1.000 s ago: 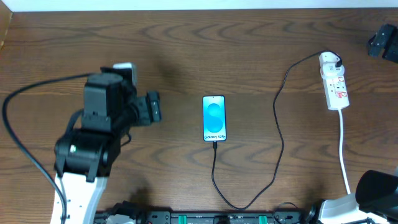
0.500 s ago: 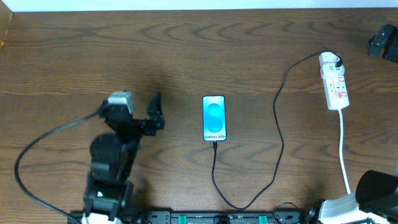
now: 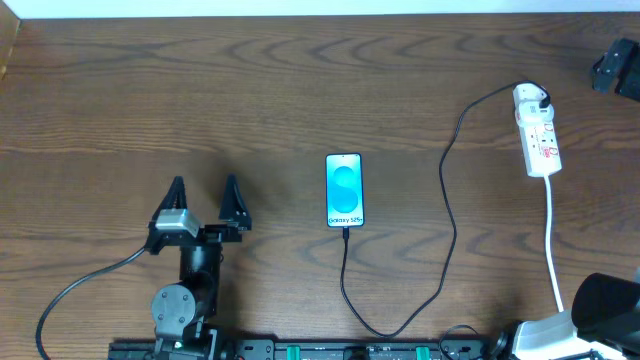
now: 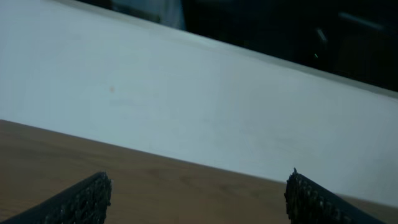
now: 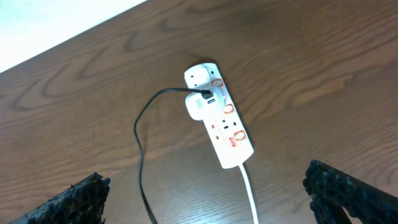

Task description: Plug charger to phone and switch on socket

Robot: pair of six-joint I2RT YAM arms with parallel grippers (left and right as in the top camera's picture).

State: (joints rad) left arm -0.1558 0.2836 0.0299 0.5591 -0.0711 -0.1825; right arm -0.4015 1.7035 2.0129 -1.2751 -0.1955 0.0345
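Observation:
The phone (image 3: pixel 344 190) lies flat at the table's middle, its screen lit blue and white. The charger's thin black cable (image 3: pixel 447 215) runs from the phone's near end, loops at the front edge and rises to the socket (image 3: pixel 537 130), a white power strip at the right; the strip also shows in the right wrist view (image 5: pixel 219 113) with the cable (image 5: pixel 140 149) plugged into it. My left gripper (image 3: pixel 203 195) is open and empty, left of the phone; its fingers (image 4: pixel 198 196) frame bare table. My right gripper (image 5: pixel 208 196) is open and empty, above the table near the strip.
The strip's white cord (image 3: pixel 553 240) runs toward the front right (image 5: pixel 250 193). My black right gripper shows at the far right edge. A white wall (image 4: pixel 186 106) stands behind the table's far edge. The right arm's base (image 3: pixel 590 310) is at the front right corner.
My left arm has drawn back toward the front edge and lowered, its open fingers now pointing away from me. The phone, cable and strip have not moved.

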